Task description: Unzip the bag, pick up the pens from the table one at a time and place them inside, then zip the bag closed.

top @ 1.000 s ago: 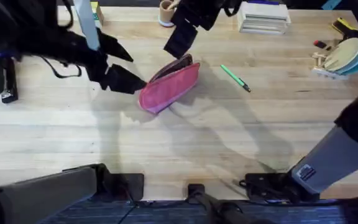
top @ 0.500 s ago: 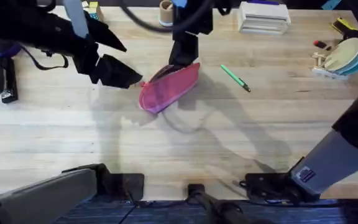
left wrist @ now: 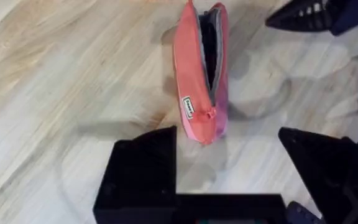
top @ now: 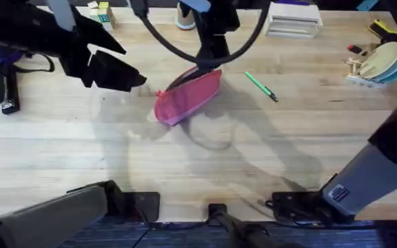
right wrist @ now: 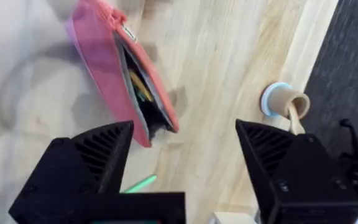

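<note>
Pen (right wrist: 138, 183) half behind right pincer (right wrist: 185, 155)

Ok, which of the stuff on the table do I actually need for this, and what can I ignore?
Needed:
bag, zipper open
green pen, on the table beside the bag
left hand and right hand, both open, holding nothing

Ignore:
stapler
white stack
tape roll
plate rack
blocks

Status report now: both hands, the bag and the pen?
Left hand open, empty, beside bag. Right hand open above its unzipped far end. Green pen on table, path clear.
</note>
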